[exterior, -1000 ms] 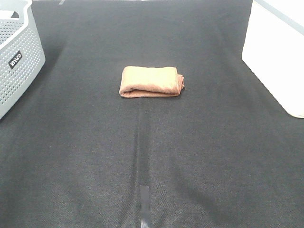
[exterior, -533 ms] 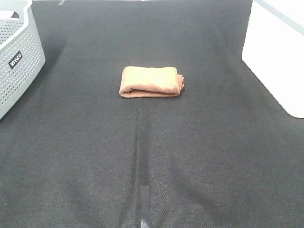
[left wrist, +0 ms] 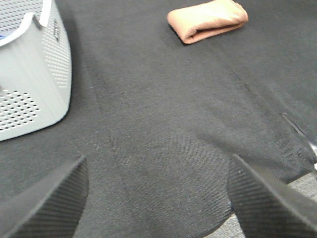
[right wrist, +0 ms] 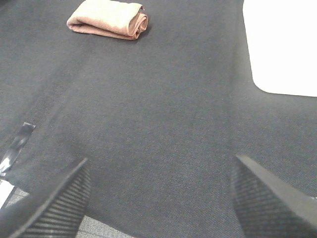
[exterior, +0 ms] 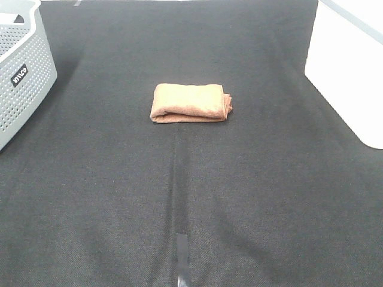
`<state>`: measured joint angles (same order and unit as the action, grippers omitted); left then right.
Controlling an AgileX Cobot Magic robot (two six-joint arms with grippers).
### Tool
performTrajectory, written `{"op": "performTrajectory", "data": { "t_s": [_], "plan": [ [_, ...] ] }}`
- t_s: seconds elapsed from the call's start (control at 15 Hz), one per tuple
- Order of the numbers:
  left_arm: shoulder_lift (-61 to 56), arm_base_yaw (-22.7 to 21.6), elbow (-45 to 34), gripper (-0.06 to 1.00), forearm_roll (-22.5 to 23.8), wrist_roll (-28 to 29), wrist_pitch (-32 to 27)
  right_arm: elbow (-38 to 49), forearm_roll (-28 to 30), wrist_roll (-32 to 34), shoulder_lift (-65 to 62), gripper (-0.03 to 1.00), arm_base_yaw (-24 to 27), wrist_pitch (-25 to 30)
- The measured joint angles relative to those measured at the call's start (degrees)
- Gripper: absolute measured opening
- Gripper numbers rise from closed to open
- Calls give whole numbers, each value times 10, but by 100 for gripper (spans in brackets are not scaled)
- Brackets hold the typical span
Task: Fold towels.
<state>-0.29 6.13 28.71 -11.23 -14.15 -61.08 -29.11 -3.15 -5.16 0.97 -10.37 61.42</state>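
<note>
Reddish-brown towel (exterior: 190,103) lies folded into a compact bundle, mid-table toward the far edge. Left gripper (left wrist: 157,198) and right gripper (right wrist: 161,196) both released, empty, well apart from it; folding looks done.

Even bright light, wrist views soft
</note>
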Motion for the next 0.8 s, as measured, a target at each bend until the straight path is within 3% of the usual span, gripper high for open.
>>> {"op": "performTrajectory", "data": {
  "t_s": [0.8],
  "plan": [
    [0,0,0,74,-5,-2,2,0,0,0,0,73,0,-1]
  ]
}}
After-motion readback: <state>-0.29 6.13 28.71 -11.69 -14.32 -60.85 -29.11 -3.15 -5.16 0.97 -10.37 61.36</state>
